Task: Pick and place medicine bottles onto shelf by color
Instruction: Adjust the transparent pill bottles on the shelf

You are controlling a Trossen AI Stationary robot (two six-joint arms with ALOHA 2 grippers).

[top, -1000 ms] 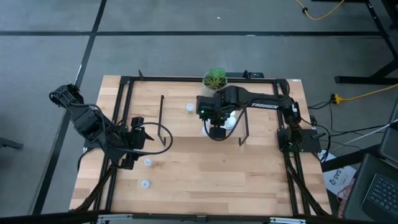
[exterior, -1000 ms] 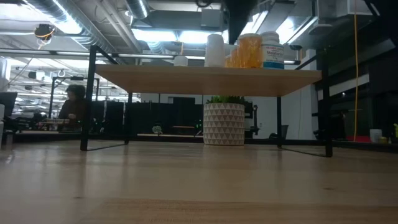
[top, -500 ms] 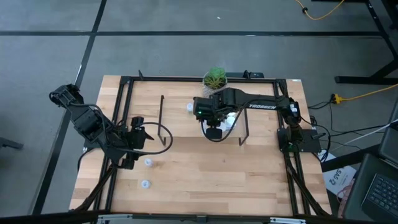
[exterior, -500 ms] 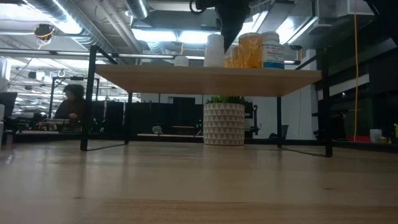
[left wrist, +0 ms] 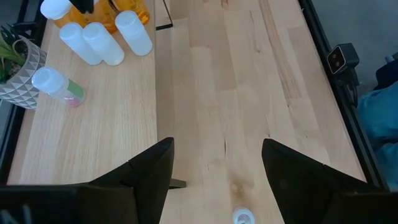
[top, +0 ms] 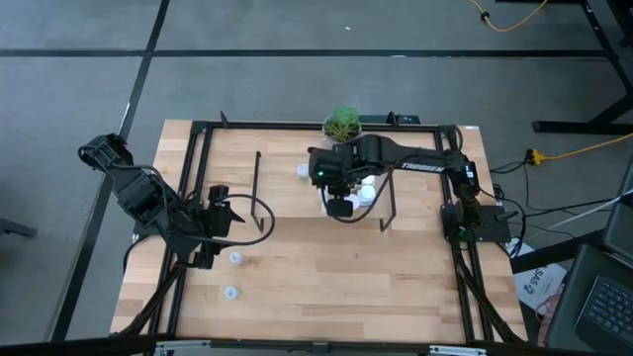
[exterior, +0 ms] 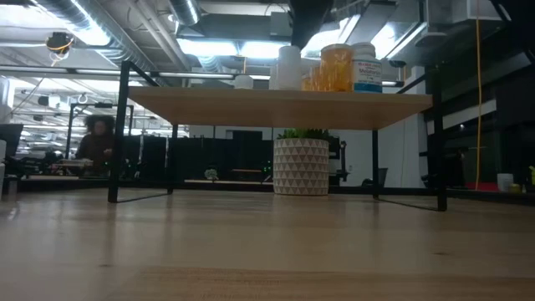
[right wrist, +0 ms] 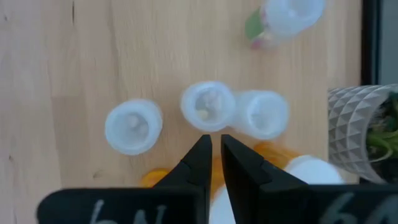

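- Nearest the front edge of the table (top: 326,287), two small pale bottles (top: 230,293) stand on the bare wood on the left side, one a little behind the other, caps up, long axes upright.
- Just behind them the left gripper (top: 220,215) waits high over the tabletop, its fingers (left wrist: 149,165) spread wide apart and holding nothing; one of the pale bottles shows between them in the left wrist view.
- The shelf (exterior: 276,106) stands across the middle of the table on thin black frames, its long side running left to right.
- On the shelf's right half three white bottles (right wrist: 208,106) stand upright in a short row, the middle one touching its neighbour on one side, the third a little apart.
- Beside that row are orange bottles (exterior: 338,67) and a white one with a blue label (exterior: 366,66), all upright, long axes vertical.
- The right gripper (right wrist: 212,149) hangs directly over this group, pointing straight down, its fingers drawn nearly together with only a narrow gap and gripping nothing.
- Farther along the shelf, apart from the group, one clear bottle with a green and pink label (left wrist: 57,85) stands alone near the plant.
- A potted green plant (top: 342,124) sits at the far edge behind the shelf.
- Beyond the table a person (exterior: 96,142) sits in the room.
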